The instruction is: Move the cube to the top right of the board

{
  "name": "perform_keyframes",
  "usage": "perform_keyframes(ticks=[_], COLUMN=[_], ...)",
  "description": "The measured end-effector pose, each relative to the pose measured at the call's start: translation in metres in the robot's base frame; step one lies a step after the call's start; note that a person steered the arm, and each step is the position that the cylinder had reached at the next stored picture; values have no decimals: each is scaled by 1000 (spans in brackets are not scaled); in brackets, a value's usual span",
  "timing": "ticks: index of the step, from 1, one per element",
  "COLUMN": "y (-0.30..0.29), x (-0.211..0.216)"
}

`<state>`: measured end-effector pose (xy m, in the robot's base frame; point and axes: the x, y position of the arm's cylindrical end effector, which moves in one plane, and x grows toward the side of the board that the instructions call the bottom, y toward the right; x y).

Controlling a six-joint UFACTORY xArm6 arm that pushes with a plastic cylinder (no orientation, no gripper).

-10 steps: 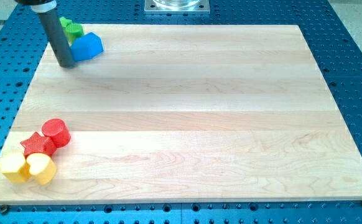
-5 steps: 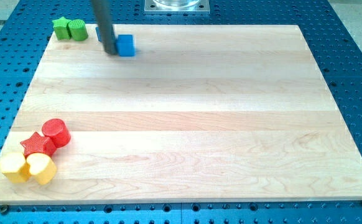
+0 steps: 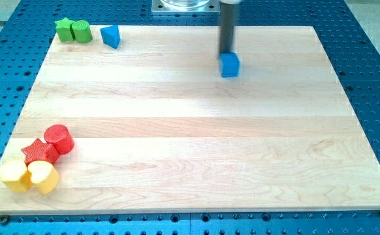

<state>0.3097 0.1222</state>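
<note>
The blue cube (image 3: 229, 65) sits on the wooden board (image 3: 190, 150) right of centre, near the view's top. My tip (image 3: 226, 53) stands just behind the cube, at its upper left edge, and seems to touch it. A second blue block, wedge-shaped (image 3: 111, 36), lies at the view's top left, apart from the cube.
A green star-like block (image 3: 63, 29) and a green cylinder (image 3: 81, 31) sit at the top left corner. At the bottom left lie a red cylinder (image 3: 59, 138), a red star (image 3: 40, 152) and two yellow blocks (image 3: 15, 175) (image 3: 44, 176).
My tip has swept from the top left towards the right, pushing the blue cube along with it. The blue wedge block stayed behind at the top left.
</note>
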Motion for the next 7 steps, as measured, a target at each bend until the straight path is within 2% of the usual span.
perform_keyframes(ticks=[1,2,3,4,5,6,7], y=[-38,-108,-114,-38,18,28,0], x=[-1,-5,55,63,39,1,82])
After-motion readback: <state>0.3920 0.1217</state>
